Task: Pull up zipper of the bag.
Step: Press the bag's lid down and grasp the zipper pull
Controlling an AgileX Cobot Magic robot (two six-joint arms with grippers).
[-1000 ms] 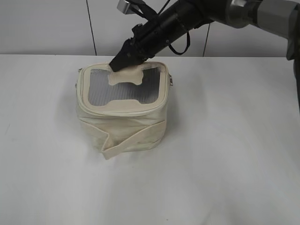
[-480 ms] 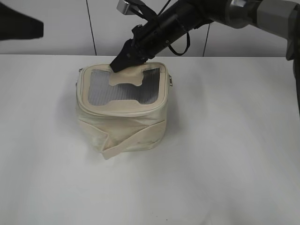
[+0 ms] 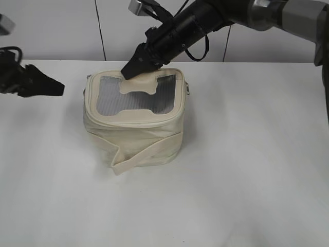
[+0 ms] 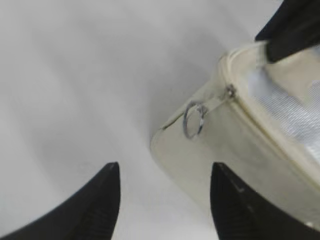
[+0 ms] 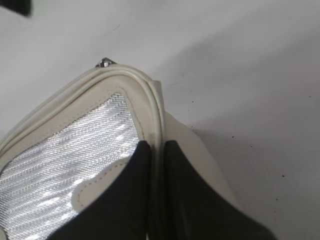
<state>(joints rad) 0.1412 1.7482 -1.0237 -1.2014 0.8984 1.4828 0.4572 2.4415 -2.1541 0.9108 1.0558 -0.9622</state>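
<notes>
In the exterior view, the bag (image 3: pixel 134 119) sat on the white table (image 3: pixel 247 170), left of centre, its lid with the grey mesh window facing up and tilted toward the camera, its strap (image 3: pixel 146 154) slanting across the front wall. The right arm reached in from the upper right, sloping down across the middle, and the right gripper (image 3: pixel 134 69) rested its tip on the far edge of the lid, at the top of the H-shaped patch (image 3: pixel 140 82). The left gripper (image 3: pixel 51 87) hung at the left edge of the frame, pointing toward the bag and well apart from it.

In the left wrist view, the two dark fingers (image 4: pixel 95 210) stood spread, with only table between them. The bag's corner lay ahead, and on the zipper (image 4: pixel 227 97) a silver slider hung a round ring pull (image 4: pixel 194 120) against the side wall.

In the right wrist view, the black fingers (image 5: pixel 125 200) stood nearly together with the raised rim of the lid in the thin gap between them, the mesh window to one side and the bag's outer wall to the other. A second small metal slider (image 5: pixel 105 62) showed at the far corner of the rim.
</notes>
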